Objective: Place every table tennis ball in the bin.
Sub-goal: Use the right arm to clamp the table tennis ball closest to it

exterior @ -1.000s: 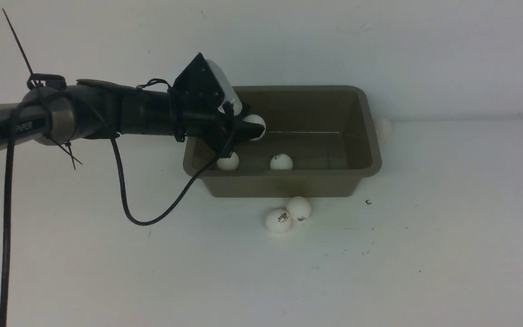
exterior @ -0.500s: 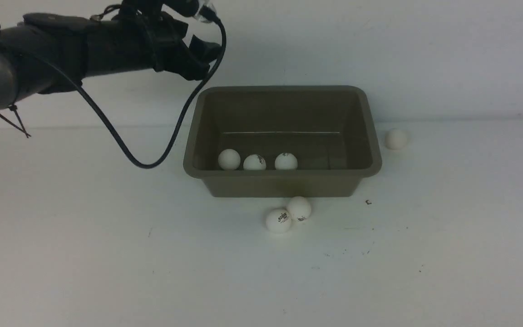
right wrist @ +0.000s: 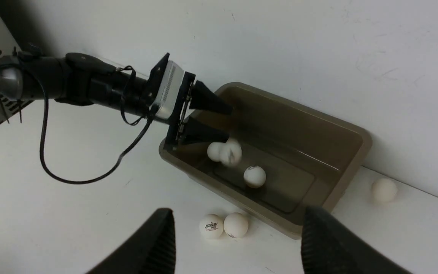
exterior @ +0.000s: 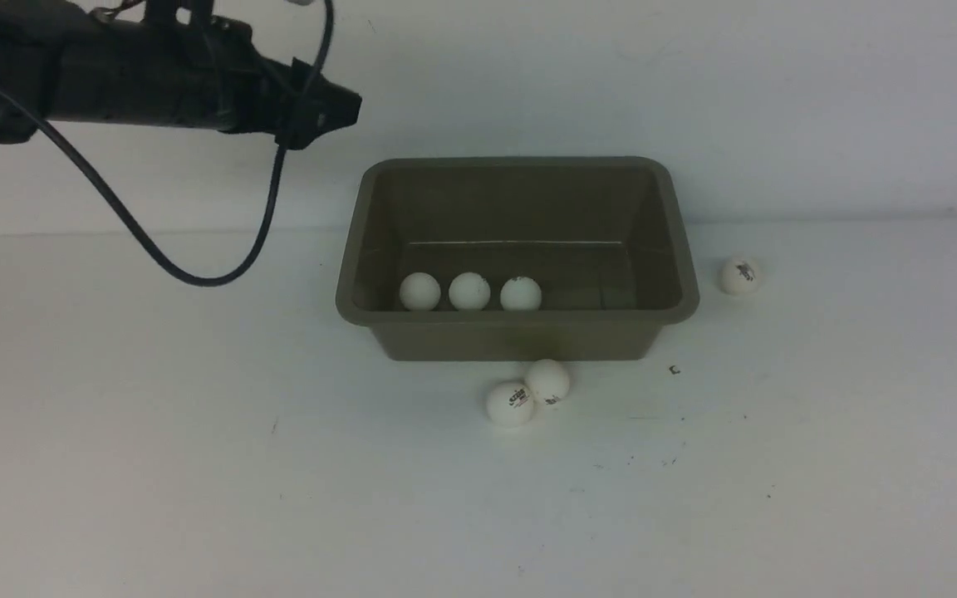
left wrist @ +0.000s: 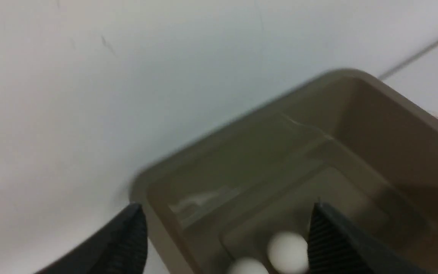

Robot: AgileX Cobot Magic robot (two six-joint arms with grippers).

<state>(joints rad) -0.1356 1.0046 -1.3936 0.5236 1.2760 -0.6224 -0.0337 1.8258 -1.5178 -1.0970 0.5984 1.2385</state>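
The taupe bin (exterior: 520,319) stands at the back middle of the table. Three white table tennis balls (exterior: 469,291) lie in a row along its near wall. Two more balls (exterior: 510,404) touch each other on the table just in front of the bin, and a single ball (exterior: 739,276) lies to its right. My left gripper (exterior: 337,112) hangs high, left of the bin's far left corner, open and empty; its wrist view shows wide-apart fingers (left wrist: 133,238) over the bin's corner. My right gripper (right wrist: 238,236) is open and empty held high, out of the front view.
A black cable (exterior: 196,278) loops down from the left arm toward the table left of the bin. A white wall (exterior: 694,83) rises directly behind the bin. A small dark speck (exterior: 674,370) lies near the bin's front right corner.
The left gripper let its ball go into the bin, then rose and drew back to the left. The bin went from two balls to three. The right-hand ball rolled out nearer and rightward.
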